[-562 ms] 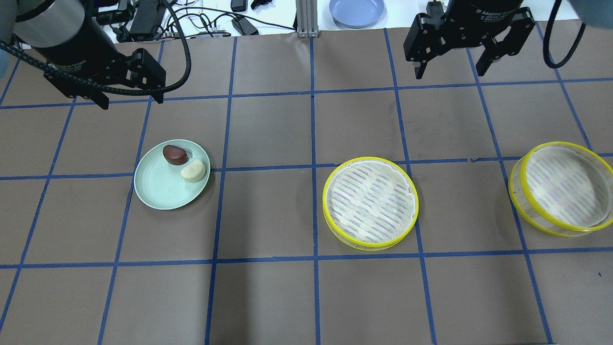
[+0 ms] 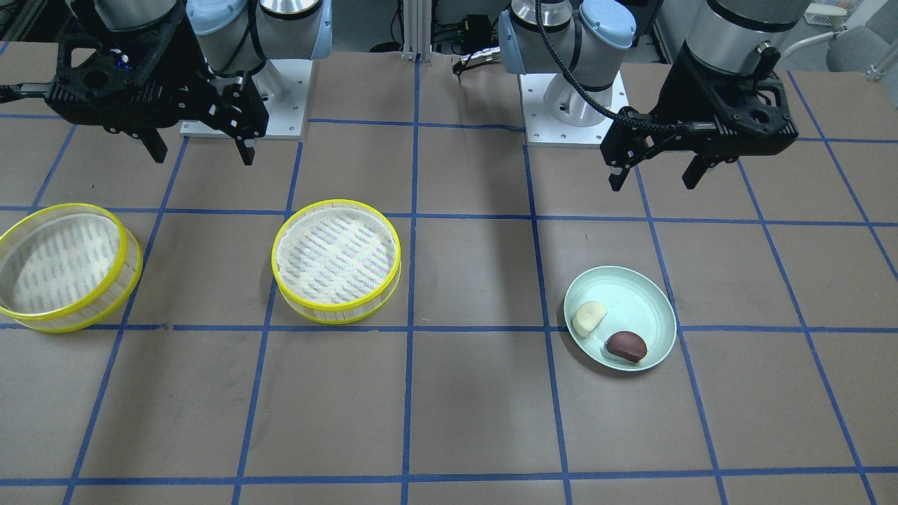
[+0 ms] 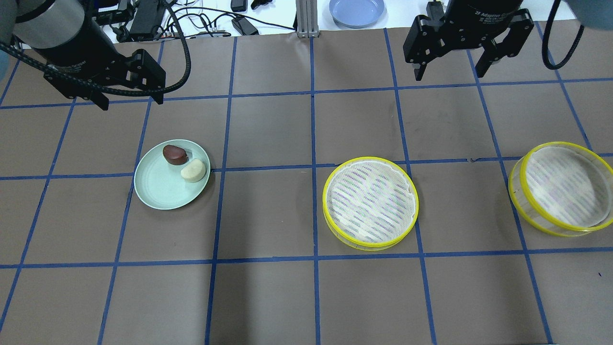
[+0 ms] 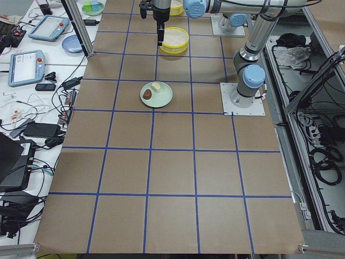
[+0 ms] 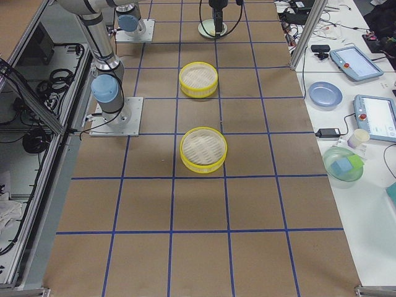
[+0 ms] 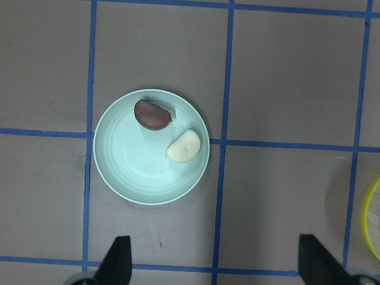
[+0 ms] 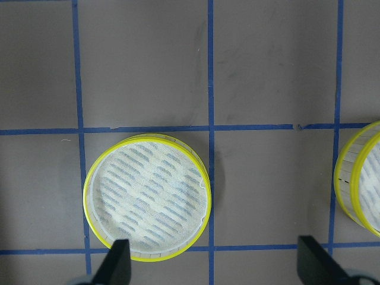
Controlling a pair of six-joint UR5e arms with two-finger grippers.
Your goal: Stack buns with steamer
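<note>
A cream-white bun [image 3: 193, 170] and a glossy dark reddish-brown bun [image 3: 174, 154] lie side by side on a pale green plate [image 3: 160, 189] at the table's left. Both also show in the left wrist view, the dark bun [image 6: 152, 114] and the cream bun [image 6: 184, 146]. Two yellow-rimmed steamer trays stand apart: one in the middle [image 3: 369, 201], one at the right edge [image 3: 561, 187]. My left gripper [image 3: 131, 102] is open and empty, high above the table beyond the plate. My right gripper [image 3: 449, 75] is open and empty, high beyond the middle steamer [image 7: 148, 196].
A blue dish [image 3: 357, 10], cables [image 3: 201, 19] and a metal post [image 3: 303, 19] sit past the table's far edge. Blue tape lines grid the brown tabletop.
My right gripper has not moved. The left gripper, buns, plate and steamers have not moved.
</note>
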